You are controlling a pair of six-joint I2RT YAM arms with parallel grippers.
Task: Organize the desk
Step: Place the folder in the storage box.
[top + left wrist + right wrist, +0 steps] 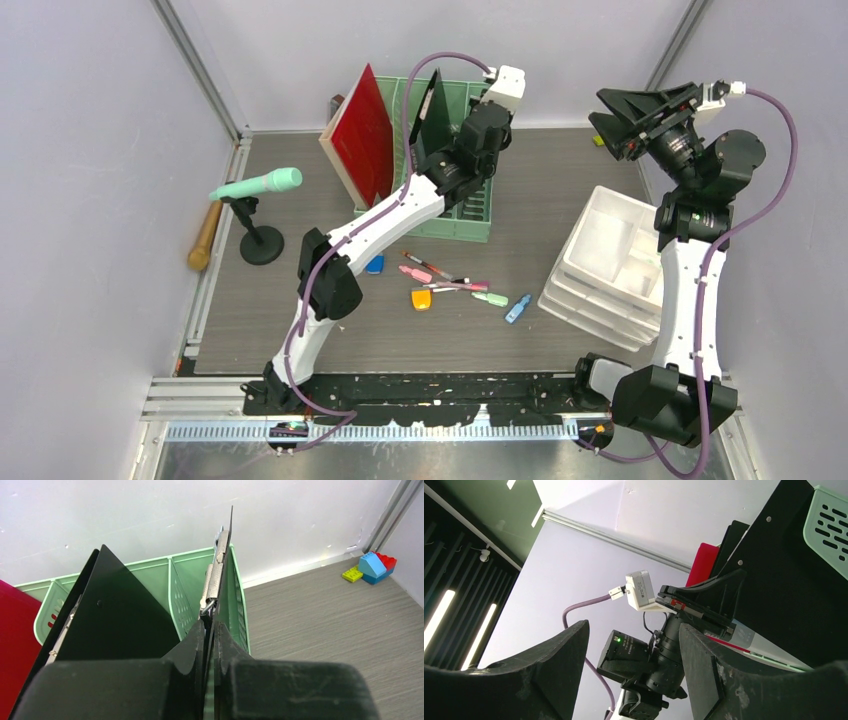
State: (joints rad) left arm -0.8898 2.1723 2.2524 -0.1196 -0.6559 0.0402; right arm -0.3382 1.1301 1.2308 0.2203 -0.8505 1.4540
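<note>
Left claw (209,630): both fingers are pinched together on the thin edge of a black binder cover (226,555), with its metal spine clip just ahead of the tips. Risk 1: the bite is narrow and on a flat sheet, so the cover could pivot or slide out if the wrist twists. Risk 2: the cover sits close to the right end wall of the mint-green file rack (187,580), so a crooked push would likely snag there and drag or tip the light rack. Risk 3: a red folder (362,135) leans on the rack's side, left of the claw, and would probably fall if the rack shifts. A 2nd black panel (120,615) stands 1 slot left of the claw; I can't tell if it belongs to the same binder. The bench (560,190) lies under and all round the claw, with the rack at its rear and loose pens (450,285) behind the claw toward the arm base. Pose: the left arm reaches forward from its base with the elbow bent, the forearm climbing to the rack and the wrist over the rack's front edge. The right claw (631,630) is well off to the right, raised high, with its fingers apart and empty, facing the left wrist.
</note>
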